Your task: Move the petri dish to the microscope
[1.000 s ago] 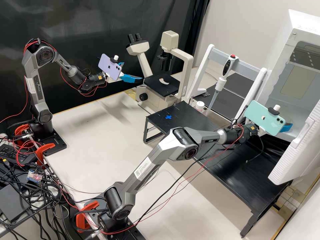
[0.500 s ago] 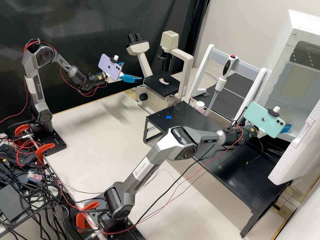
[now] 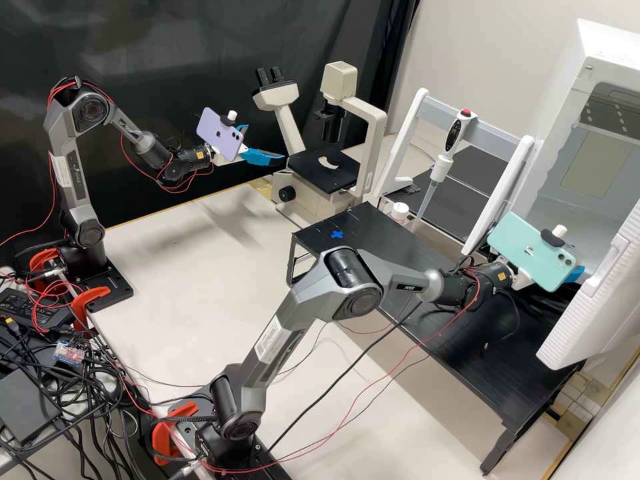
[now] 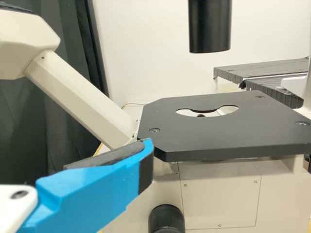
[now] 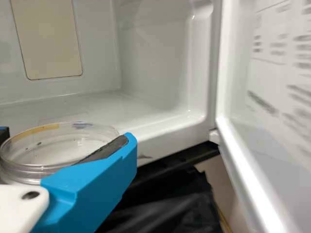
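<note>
White cabinet (image 3: 603, 50) ajar, door (image 3: 597, 297) toward six o'clock on the high view. My right pincer (image 5: 66, 136) is narrowed on the petri dish (image 5: 53, 150), just at the cabinet mouth: gripped by opposite sides, presumably to travel level. Microscope (image 3: 313, 175) at ten o'clock from it. My left pincer (image 3: 266, 142) is wide beside the stage, likely parked. Near finger covers part of the dish; far one nearly cut off. Lidded? Cannot tell.
</note>
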Motion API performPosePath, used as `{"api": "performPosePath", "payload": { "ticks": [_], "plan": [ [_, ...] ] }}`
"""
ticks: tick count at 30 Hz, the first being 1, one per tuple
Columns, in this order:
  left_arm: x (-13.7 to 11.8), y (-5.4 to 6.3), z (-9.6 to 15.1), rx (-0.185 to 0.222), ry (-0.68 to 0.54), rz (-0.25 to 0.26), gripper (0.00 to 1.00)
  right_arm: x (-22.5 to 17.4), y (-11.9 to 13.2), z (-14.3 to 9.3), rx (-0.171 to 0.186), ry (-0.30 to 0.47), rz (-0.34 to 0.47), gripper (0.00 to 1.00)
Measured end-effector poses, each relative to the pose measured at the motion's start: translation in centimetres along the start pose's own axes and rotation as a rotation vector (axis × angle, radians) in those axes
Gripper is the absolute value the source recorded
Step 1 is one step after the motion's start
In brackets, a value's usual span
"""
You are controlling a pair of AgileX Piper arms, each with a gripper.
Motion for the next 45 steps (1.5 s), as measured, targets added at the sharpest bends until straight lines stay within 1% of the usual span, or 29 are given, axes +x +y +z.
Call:
{"api": "performPosePath", "payload": {
  "ticks": [4, 5, 10, 13, 16, 18, 21, 24, 25, 27, 28, 31, 32, 34, 39, 40, 41, 42, 44, 45],
  "plan": [
    [0.0, 0.0, 0.0, 0.000, 0.000, 0.000, 1.00, -2.3, 0.2, 0.7, 0.008, 0.008, 0.022, 0.00],
    [0.0, 0.0, 0.0, 0.000, 0.000, 0.000, 1.00, -3.1, 0.3, 0.8, 0.021, 0.014, 0.034, 0.00],
    [0.0, 0.0, 0.0, 0.000, 0.000, 0.000, 1.00, -6.8, 0.6, 1.1, 0.052, 0.042, 0.081, 0.00],
    [0.0, 0.0, 0.0, 0.000, 0.000, 0.000, 1.00, -9.1, 0.4, 1.0, 0.052, 0.062, 0.099, 0.00],
    [0.0, 0.0, 0.0, 0.000, 0.000, 0.000, 1.00, -11.6, -0.2, 0.6, 0.059, 0.091, 0.105, 0.00],
    [0.0, 0.0, 0.0, 0.000, 0.000, 0.000, 1.00, -13.2, -0.6, 0.3, 0.058, 0.114, 0.106, 0.00],
    [0.0, 0.0, 0.0, 0.000, 0.000, 0.000, 1.00, -15.6, -1.4, -0.9, 0.061, 0.160, 0.099, 0.00],
    [0.0, 0.0, 0.0, 0.000, 0.000, 0.000, 1.00, -17.8, -2.9, -2.4, 0.064, 0.223, 0.065, 0.00],
    [0.0, 0.0, 0.0, 0.000, 0.000, 0.000, 1.00, -18.1, -3.1, -2.7, 0.061, 0.236, 0.062, 0.00],
    [0.0, 0.0, 0.0, 0.000, 0.000, 0.000, 1.00, -19.2, -4.5, -3.9, 0.034, 0.279, 0.014, 0.00],
    [0.0, 0.0, 0.0, 0.000, 0.000, 0.000, 1.00, -19.5, -4.8, -4.2, 0.028, 0.290, 0.002, 0.00],
    [0.0, 0.0, 0.0, 0.000, 0.000, 0.000, 1.00, -20.8, -6.6, -5.9, -0.013, 0.352, -0.052, 0.00],
    [0.0, 0.0, 0.0, 0.000, 0.000, 0.000, 1.00, -20.9, -6.8, -6.0, -0.023, 0.359, -0.058, 0.00],
    [0.0, 0.0, 0.0, 0.000, 0.000, 0.000, 1.00, -21.7, -8.0, -7.4, -0.051, 0.412, -0.093, 0.00],
    [0.0, 0.0, 0.0, 0.000, 0.000, 0.000, 1.00, -22.9, -10.1, -9.5, -0.100, 0.482, -0.133, 0.00],
    [0.0, 0.0, 0.0, 0.000, 0.000, 0.000, 1.00, -23.1, -10.5, -9.9, -0.102, 0.490, -0.142, 0.00],
    [0.0, 0.0, 0.0, 0.000, 0.000, 0.000, 1.00, -23.2, -10.9, -10.3, -0.113, 0.498, -0.149, 0.00],
    [0.0, 0.0, 0.0, 0.000, 0.000, 0.000, 1.00, -23.4, -11.3, -10.6, -0.112, 0.507, -0.156, 0.00],
    [0.0, 0.0, 0.0, 0.000, 0.000, 0.000, 1.00, -23.7, -11.9, -11.1, -0.121, 0.511, -0.169, 0.00],
    [0.0, 0.0, 0.0, 0.000, 0.000, 0.000, 1.00, -23.9, -12.4, -11.5, -0.118, 0.514, -0.180, 0.00]
  ]
}}
